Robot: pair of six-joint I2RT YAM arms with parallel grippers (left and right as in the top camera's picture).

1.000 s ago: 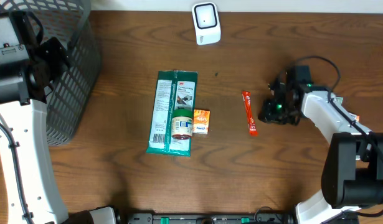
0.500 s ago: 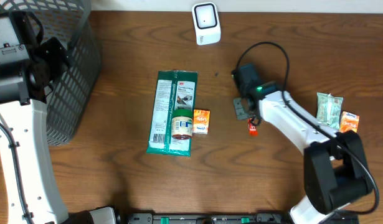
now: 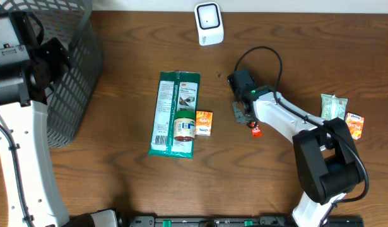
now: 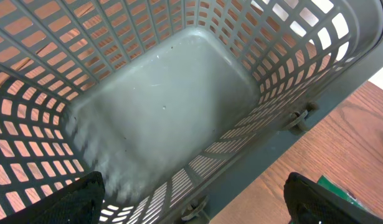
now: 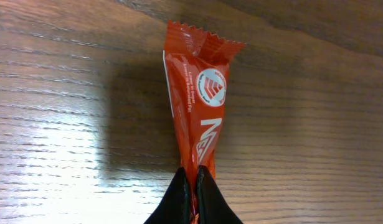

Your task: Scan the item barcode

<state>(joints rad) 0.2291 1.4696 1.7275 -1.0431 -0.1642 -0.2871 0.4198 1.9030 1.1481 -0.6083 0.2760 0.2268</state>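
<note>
Right wrist view: right jaws are clamping together on one end of the red stick packet (image 5: 197,118), which is sitting right of the counter's (image 5: 54,124) centre. Grasp is looking done; presenting the barcode to the scanner (image 3: 209,24) at the far edge is still pending. Left jaws are hanging wide apart over the basket (image 4: 166,106).

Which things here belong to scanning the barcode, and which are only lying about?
For the job: red stick packet, right gripper shut on it, white scanner.
Lying about: long green package, small jar, orange box, grey basket, pale green packet, orange packet.
</note>
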